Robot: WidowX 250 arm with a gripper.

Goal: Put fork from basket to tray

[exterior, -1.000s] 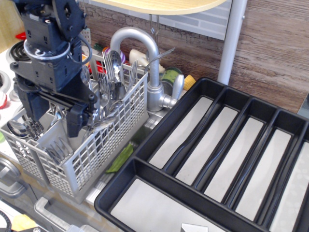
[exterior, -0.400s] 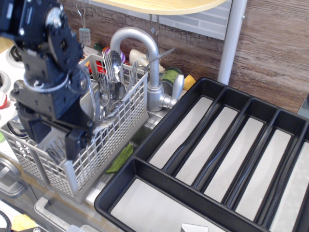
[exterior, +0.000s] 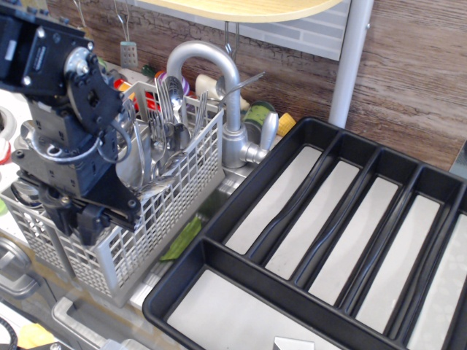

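The light grey lattice basket [exterior: 171, 193] stands at the left beside the sink. Its back compartments hold upright silver forks [exterior: 155, 120] and spoons, handles and tines bunched together. My black gripper [exterior: 76, 219] has come down into the basket's front compartments. Its two fingers stand apart, their tips sunk between the lattice walls, and nothing shows between them. The cutlery in that front compartment is hidden behind the gripper. The large black tray [exterior: 217, 213] with long grey-lined compartments fills the right and front and holds no cutlery.
A curved chrome faucet [exterior: 219, 76] rises right behind the basket. A green item [exterior: 182, 237] lies in the sink between basket and tray. A grey pole [exterior: 350, 62] and a wooden shelf stand at the back. Stove parts show at the far left.
The arm has tilted and moved down and left. The gripper has dropped from above the basket's rim into its front compartments.
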